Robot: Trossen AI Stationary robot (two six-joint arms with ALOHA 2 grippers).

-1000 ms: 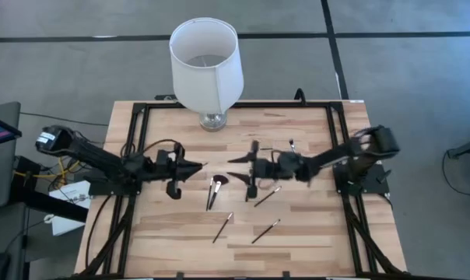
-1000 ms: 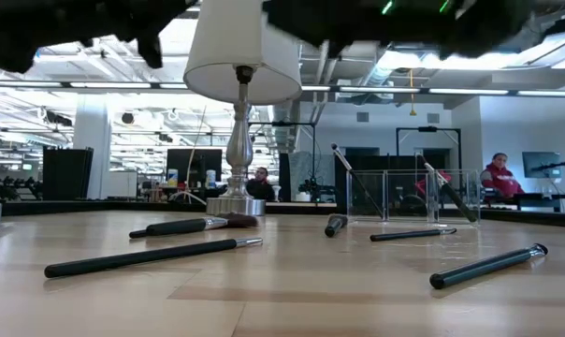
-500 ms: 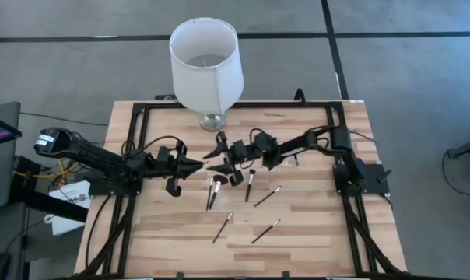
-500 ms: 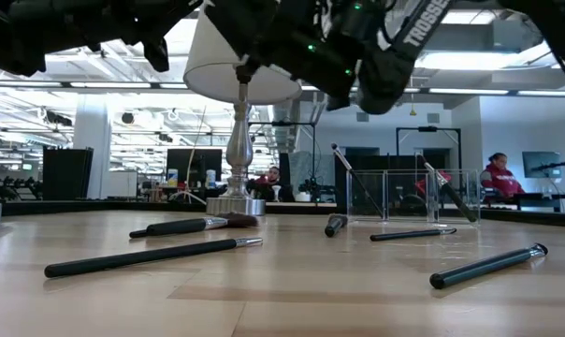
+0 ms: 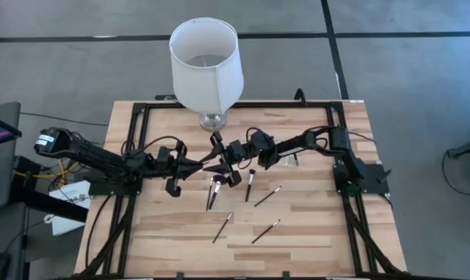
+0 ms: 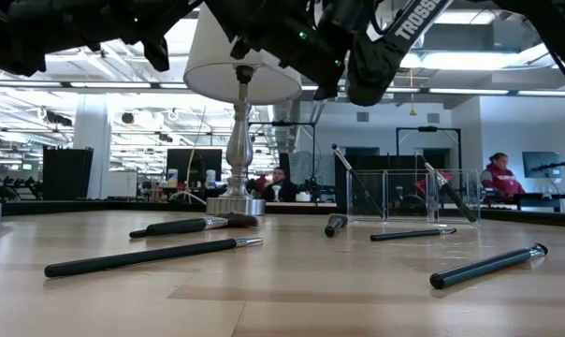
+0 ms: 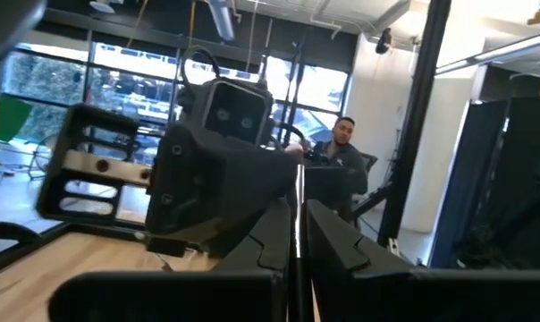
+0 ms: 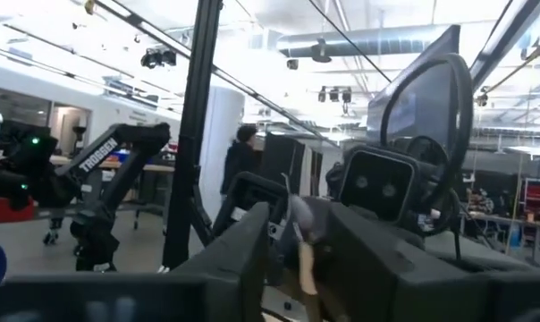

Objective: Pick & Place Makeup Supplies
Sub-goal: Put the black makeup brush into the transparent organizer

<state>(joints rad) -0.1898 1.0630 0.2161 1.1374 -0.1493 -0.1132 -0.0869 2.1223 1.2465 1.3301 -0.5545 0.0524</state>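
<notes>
My left gripper (image 5: 201, 166) hovers above the table's middle, level, pointing right, shut on a thin makeup brush (image 7: 297, 201). My right gripper (image 5: 222, 161) faces it from the right, open. Its fingers stand on either side of the brush's pale free end (image 8: 302, 261), and no touch shows. Other brushes lie flat on the table: a fluffy-headed one (image 5: 213, 190) (image 6: 194, 225), one (image 5: 250, 183), one (image 5: 268, 195), one (image 5: 222, 227) (image 6: 152, 255) and one (image 5: 265, 230) (image 6: 488, 265). Two more lean inside the clear holder (image 6: 413, 197) (image 5: 292, 153). My left gripper pinches the thin brush handle (image 7: 297, 233) between its two shut fingers, coming level from the table's left. The brush sticks out past the fingertips toward my right gripper and is lifted clear of the table.
The white lampshade on its glass base (image 5: 206, 58) (image 6: 243, 56) stands at the table's far edge, just behind both grippers. A black frame (image 5: 142, 117) borders the table. People sit in the room beyond (image 6: 499, 178). Bare wood lies along the near edge (image 5: 243, 257).
My right arm has stretched out from the table's right side toward the left, bringing its open gripper up to my left gripper's fingertips and around the held brush's end. The left gripper and the brushes on the table have stayed where they were.
</notes>
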